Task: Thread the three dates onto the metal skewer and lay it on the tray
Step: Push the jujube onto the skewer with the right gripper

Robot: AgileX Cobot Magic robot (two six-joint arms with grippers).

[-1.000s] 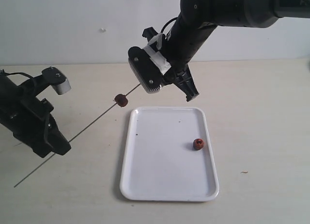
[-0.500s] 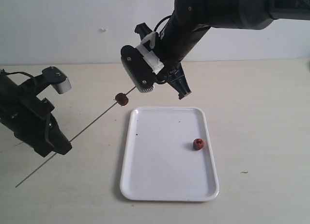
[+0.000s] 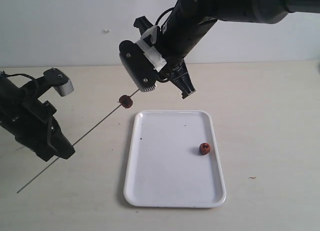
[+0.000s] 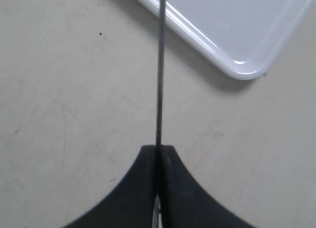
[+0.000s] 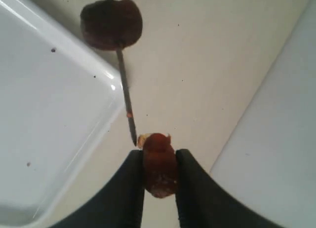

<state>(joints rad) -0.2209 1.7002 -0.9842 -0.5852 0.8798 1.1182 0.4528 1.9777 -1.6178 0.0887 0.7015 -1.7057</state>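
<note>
The thin metal skewer (image 3: 95, 126) slants above the table, and my left gripper (image 3: 61, 150) is shut on its lower part, as the left wrist view confirms with the skewer (image 4: 159, 65) running out of the closed gripper (image 4: 159, 151). One date (image 3: 125, 101) is threaded on the rod. In the right wrist view, my right gripper (image 5: 159, 161) is shut on a second date (image 5: 159, 165), which touches or nearly touches the skewer's tip (image 5: 133, 138); the threaded date (image 5: 111, 24) sits further along. A third date (image 3: 204, 148) lies on the white tray (image 3: 131, 156).
The right arm and its wrist camera (image 3: 140, 68) hang over the table behind the tray's far left corner. A tiny brown crumb (image 3: 252, 178) lies on the table right of the tray. A pale wall (image 3: 75, 26) rises behind the table.
The right arm has moved left and slightly up with its date, towards the skewer's upper end. The left arm, the skewer and the date on the tray have barely moved.
</note>
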